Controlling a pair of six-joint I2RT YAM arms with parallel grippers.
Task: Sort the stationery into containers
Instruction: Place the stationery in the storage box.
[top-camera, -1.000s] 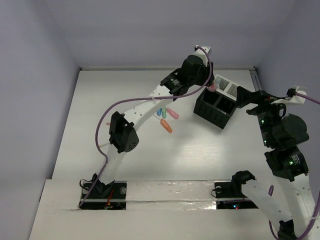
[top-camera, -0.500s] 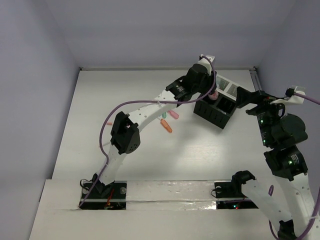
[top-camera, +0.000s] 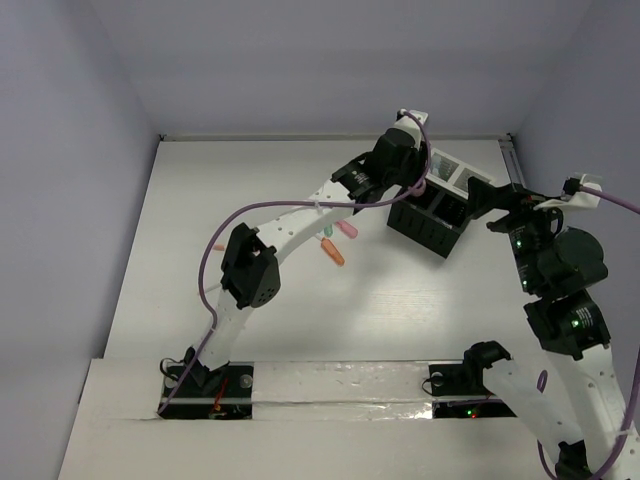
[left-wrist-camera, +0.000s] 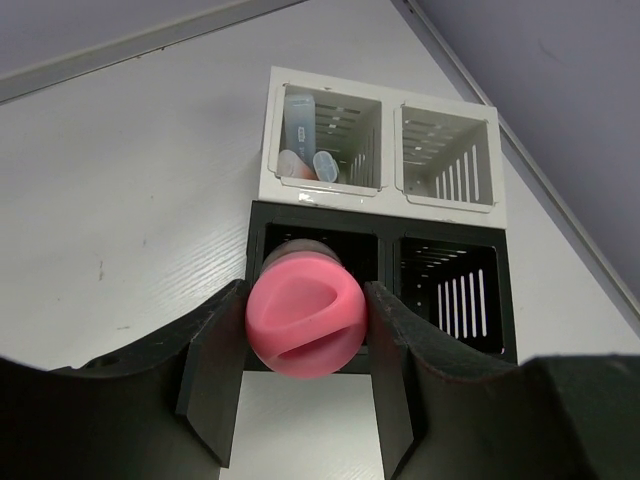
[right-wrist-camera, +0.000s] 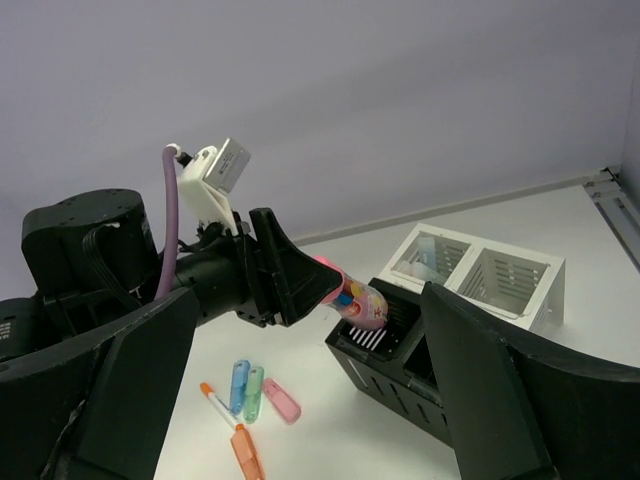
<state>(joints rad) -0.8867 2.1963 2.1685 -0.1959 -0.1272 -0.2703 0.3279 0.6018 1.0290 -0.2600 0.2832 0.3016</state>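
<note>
1. The left hand (right-wrist-camera: 325, 283) is clenched on a pink marker (left-wrist-camera: 302, 320), one finger on each side of its barrel
2. The marker's long axis runs steeply downward and away from the hand. The left wrist view sees it almost end-on, rounded pink end up, lower end aimed into the black box (left-wrist-camera: 505, 300) cell that sits just below the left cell of the white tray (left-wrist-camera: 390, 140)
3. In the right wrist view the lower end is at that cell's rim; I cannot tell whether it has passed inside. My judgement is that letting go calls for a short straight descent first
4. The right hand (top-camera: 482, 197) is released, fingers spread wide, holding nothing, just beside the containers on their right side
5. Loose stationery lies on the desk (top-camera: 400, 320) left of the black box and nearer the left arm: a blue piece (right-wrist-camera: 239, 385), a green one (right-wrist-camera: 254, 393), a pink one (right-wrist-camera: 282, 400) and an orange marker (right-wrist-camera: 245, 455)
6. The held marker's barrel carries a colourful print, too small to read; no brand or lettering is legible anywhere
</note>
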